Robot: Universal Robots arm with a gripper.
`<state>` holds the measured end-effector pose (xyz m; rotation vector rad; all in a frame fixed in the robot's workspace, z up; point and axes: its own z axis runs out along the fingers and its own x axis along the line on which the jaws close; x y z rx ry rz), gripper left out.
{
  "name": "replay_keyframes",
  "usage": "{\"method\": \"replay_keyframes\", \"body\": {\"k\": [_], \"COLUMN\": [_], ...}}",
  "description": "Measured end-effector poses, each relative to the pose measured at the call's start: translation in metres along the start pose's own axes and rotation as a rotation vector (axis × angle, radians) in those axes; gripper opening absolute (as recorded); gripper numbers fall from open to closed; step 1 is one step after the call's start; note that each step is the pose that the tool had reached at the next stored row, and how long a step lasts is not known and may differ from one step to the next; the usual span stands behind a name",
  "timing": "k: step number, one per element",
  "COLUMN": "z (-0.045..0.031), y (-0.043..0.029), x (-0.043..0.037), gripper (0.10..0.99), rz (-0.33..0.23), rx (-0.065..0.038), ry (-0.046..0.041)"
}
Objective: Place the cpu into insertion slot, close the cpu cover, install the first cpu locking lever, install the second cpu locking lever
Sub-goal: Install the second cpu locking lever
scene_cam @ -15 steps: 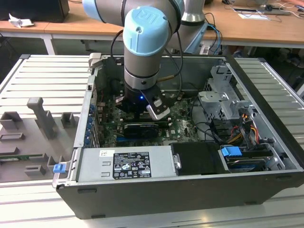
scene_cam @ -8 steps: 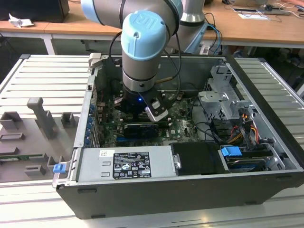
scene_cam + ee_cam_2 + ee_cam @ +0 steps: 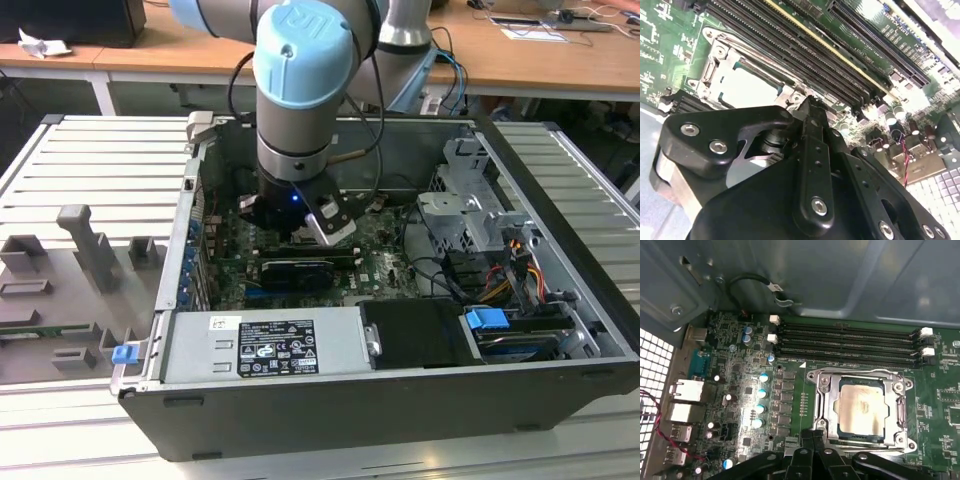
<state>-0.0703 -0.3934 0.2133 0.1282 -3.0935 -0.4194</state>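
Already cpu (image 3: 862, 407) sits in insertion slot (image 3: 826, 405) mid-motherboard (image 3: 730, 365), cpu cover (image 3: 900, 410) down around it. Your pincer (image 3: 812, 436) pressed together, holding nothing, at socket edge. Risk: tips skid off lever, scrape nearby capacitors (image 3: 761, 392).

An open black computer case (image 3: 400, 420) lies on its side on a ribbed metal worktable (image 3: 90, 160). Along its near edge sits a grey power supply (image 3: 262, 345) with a printed label, and beside it a blue pull tab (image 3: 487, 323). A silver drive cage (image 3: 470, 205) stands toward the exterior view's right, with bundled coloured wires (image 3: 520, 262) just below it. In the first wrist view, the green motherboard (image 3: 740, 365) carries long black memory slots (image 3: 845, 342) (white latches at the ends), teal-topped capacitors (image 3: 761, 392) and metal rear ports (image 3: 682, 400). Wooden desks (image 3: 540, 60) stand behind.
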Motion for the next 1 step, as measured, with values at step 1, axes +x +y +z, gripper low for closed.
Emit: {"method": "replay_keyframes", "body": {"k": [1], "z": [-0.0015], "y": [0.0005], "x": [0.0004], "gripper": [0.106], "rz": [0.0], "rx": [0.0], "ry": [-0.0003]}}
